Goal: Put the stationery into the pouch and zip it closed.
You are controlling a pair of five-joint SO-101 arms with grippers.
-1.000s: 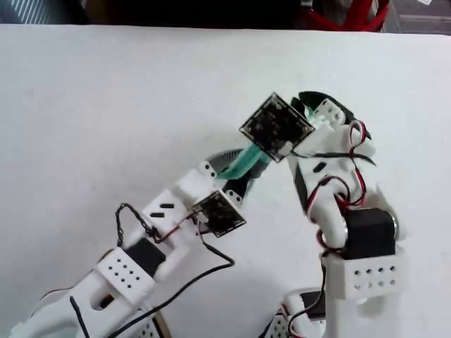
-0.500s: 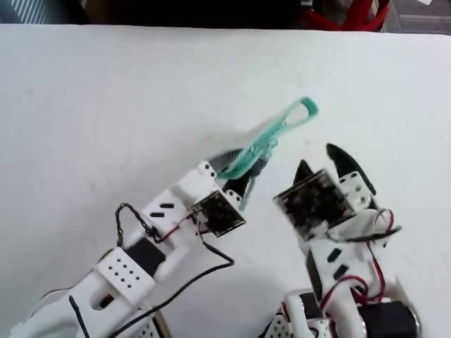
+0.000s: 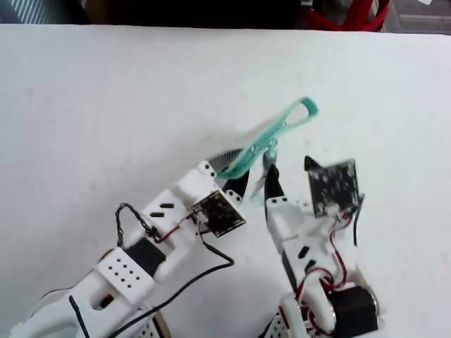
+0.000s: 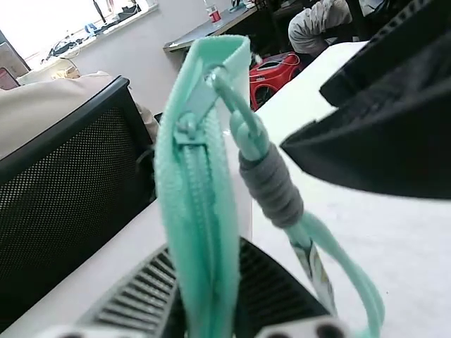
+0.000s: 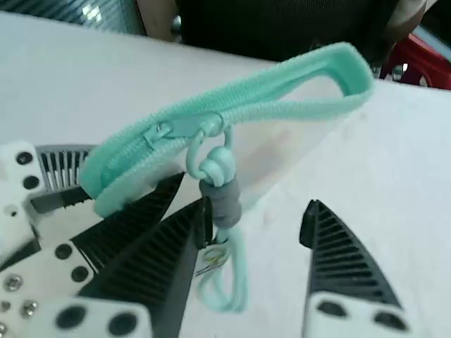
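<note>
I seem to be in an office or a shared workroom: my white table (image 3: 106, 105) stands beside a black mesh chair back (image 4: 63, 183), of the kind that goes with a desk. Farther off in my left wrist view a long grey desk (image 4: 204, 32) carries a bottle (image 4: 213, 13) and small clutter, with a bright window (image 4: 49, 21) behind it letting daylight in. A red plastic basket (image 4: 271, 70) sits near that desk, and a beige padded bundle (image 4: 56, 84) shows over the chair back.

Left hand (image 3: 236, 172) clamped tight, right hand (image 3: 289, 169) spread open just beside it.
</note>
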